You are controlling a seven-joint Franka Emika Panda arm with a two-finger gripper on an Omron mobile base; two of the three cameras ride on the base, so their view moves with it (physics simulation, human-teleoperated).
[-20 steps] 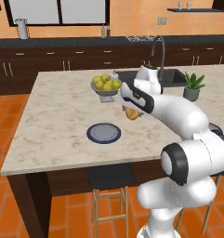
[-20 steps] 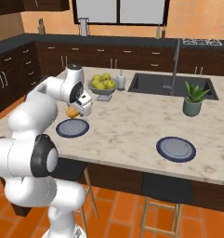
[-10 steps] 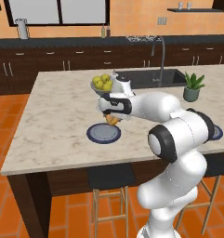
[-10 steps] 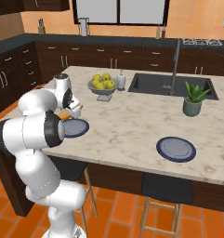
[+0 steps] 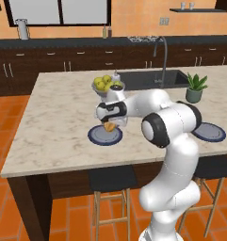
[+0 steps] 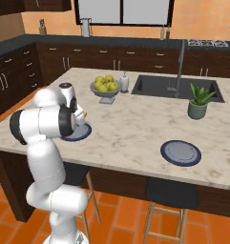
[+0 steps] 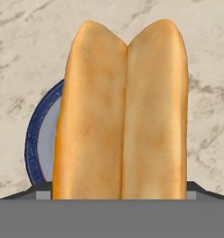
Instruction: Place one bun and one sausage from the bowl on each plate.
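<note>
On the table [image 5: 53, 122], near its front edge, the plate [image 5: 97, 137] lay under the bun [image 7: 120, 111], which the jaws held clamped just above it, so the placing step probably needed only lowering and release.

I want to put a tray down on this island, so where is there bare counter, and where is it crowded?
Bare marble lies left of the near plate out to the island's left end, and between that plate and the second plate. It is crowded around the fruit bowl by the sink, and over the near plate, where the hand carries the bun.
</note>
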